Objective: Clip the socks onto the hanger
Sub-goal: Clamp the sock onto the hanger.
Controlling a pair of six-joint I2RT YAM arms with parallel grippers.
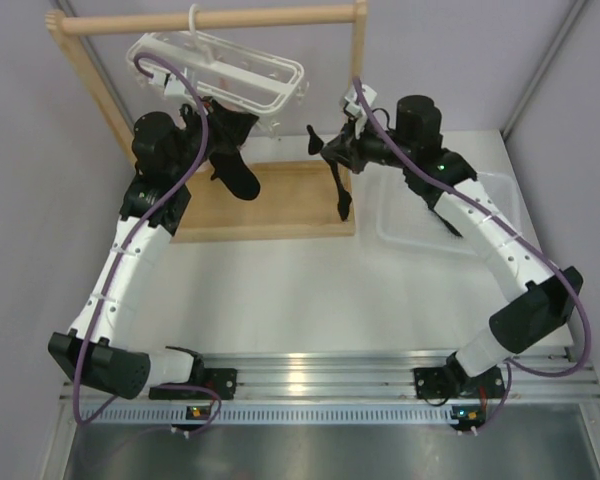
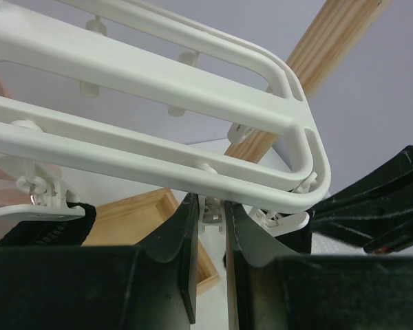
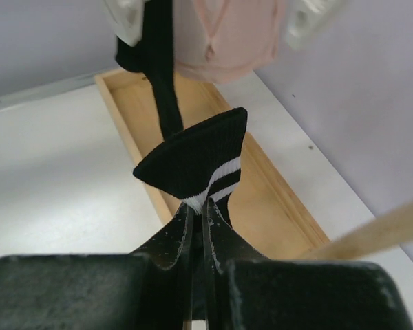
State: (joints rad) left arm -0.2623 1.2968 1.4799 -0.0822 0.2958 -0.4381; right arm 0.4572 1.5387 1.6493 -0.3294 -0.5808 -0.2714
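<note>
While left gripper point(image 2: 212, 230) pinches a clip point(image 2: 211, 210) under the rounded end of the hanger point(image 2: 158, 103), probably to spread it, right gripper point(image 3: 199, 214) clenches a striped sock point(image 3: 193, 159) aloft over the wooden base's point(image 1: 280, 205) right edge, ready to feed in.

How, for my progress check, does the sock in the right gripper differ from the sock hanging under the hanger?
The held sock is pinched in the shut right gripper; the hanging sock dangles from a white clip. The held sock shows white stripes; the hanging sock looks plain black. The held sock is beside the hanger; the hanging sock is under it. Both are black and limp.
</note>
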